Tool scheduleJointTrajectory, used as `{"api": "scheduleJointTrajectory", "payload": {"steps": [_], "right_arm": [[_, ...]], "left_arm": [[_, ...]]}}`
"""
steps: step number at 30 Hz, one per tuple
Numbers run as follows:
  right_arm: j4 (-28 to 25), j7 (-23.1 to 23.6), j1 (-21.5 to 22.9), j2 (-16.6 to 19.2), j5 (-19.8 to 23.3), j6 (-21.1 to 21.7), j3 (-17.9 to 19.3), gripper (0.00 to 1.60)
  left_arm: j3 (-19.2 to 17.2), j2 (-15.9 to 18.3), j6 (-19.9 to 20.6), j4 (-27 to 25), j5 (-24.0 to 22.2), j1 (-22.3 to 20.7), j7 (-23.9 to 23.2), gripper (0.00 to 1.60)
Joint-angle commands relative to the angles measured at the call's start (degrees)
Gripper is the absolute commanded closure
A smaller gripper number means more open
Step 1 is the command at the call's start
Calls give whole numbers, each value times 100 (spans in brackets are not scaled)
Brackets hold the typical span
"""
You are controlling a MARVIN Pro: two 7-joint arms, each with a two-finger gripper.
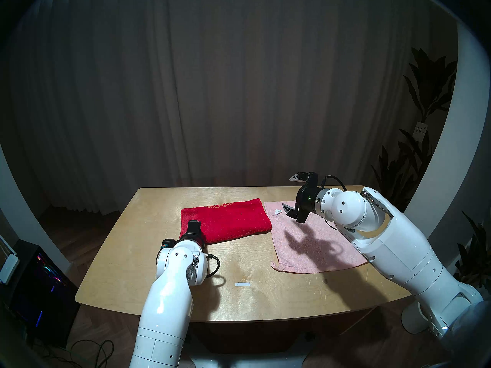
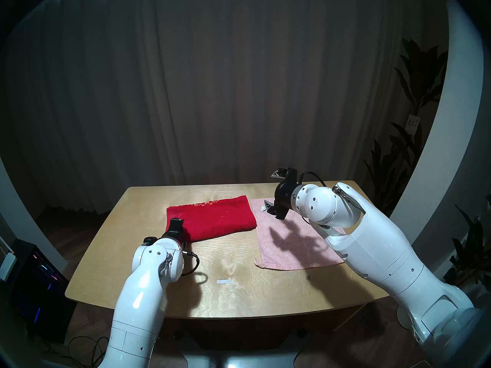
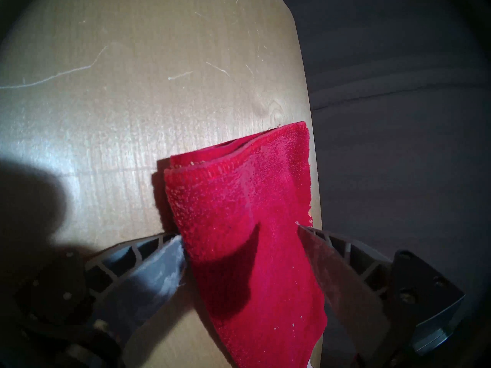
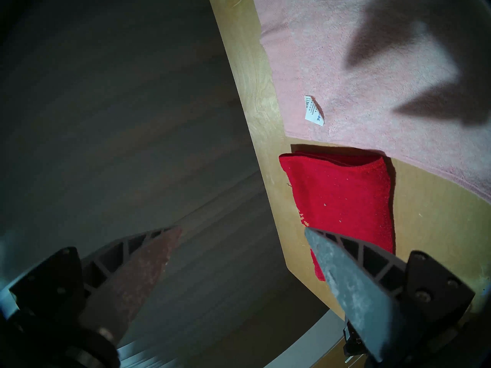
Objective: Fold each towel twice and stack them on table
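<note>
Our left gripper [image 3: 240,236] has its jaws spread wide, one finger [image 3: 170,256] at the near side of the red towel [image 1: 225,220] and the other toward its far side, so the towel's left end sits between them; we cannot tell whether either pad touches the cloth, and nothing is clamped. Our right gripper [image 1: 293,193] is also wide open and empty, hanging in the air above the far end of the pink towel [image 1: 316,242], with its shadow falling on the cloth below. The red towel lies folded, its layered edges showing at the corner, toward the far middle of the table [image 1: 132,253], with a patch of pale pattern along its far edge. The pink towel lies spread flat just to the right of it, their edges nearly meeting, with a small white label [image 4: 313,111] near its far-left corner. A short white strip [image 1: 242,284] lies on the bare wood nearer to us.
</note>
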Motion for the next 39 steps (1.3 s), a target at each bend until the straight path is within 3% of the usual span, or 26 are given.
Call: {"api": "scheduleJointTrajectory", "payload": {"steps": [1, 4, 5, 6, 7, 8, 11, 14, 24, 29, 34, 39], "right_arm": [[-180, 62, 43, 44, -44, -175, 124, 0], [-248, 52, 25, 53, -38, -242, 142, 0], [-265, 53, 13, 47, -37, -277, 144, 0], [-289, 52, 2, 49, -51, -321, 135, 0], [-305, 53, -8, 50, -55, -337, 128, 0], [-330, 49, -19, 52, -60, -355, 115, 0], [-368, 55, -42, 27, -57, -399, 96, 0], [-367, 59, -64, -61, 28, -405, 104, 0], [-419, 54, -36, -222, -54, -598, -70, 0], [-433, 57, 78, -382, -135, -763, -256, 0], [-473, 67, 156, -475, -218, -939, -385, 0], [-533, 85, 134, -479, -283, -1134, -451, 0]], "left_arm": [[-74, 72, 6, 407, -10, 6, -96, 37], [-31, 149, 37, 469, 90, -10, -154, 63], [-44, 121, -36, 485, 112, -4, -197, 82], [-35, 176, 27, 419, 98, 59, -295, 86], [-17, 217, 71, 356, 118, 101, -296, 134], [-44, 222, 80, 248, 85, 175, -303, 160], [-71, 361, 193, -21, 85, 391, -362, 160], [30, 636, 325, -104, 413, 518, -290, 160], [-521, 983, 618, -534, 203, 878, -332, 160], [-719, 1243, 1091, -782, 0, 1122, -561, 160], [-699, 1479, 1432, -819, 12, 1176, -811, 160], [-665, 1578, 1441, -882, 221, 1048, -917, 160]]}}
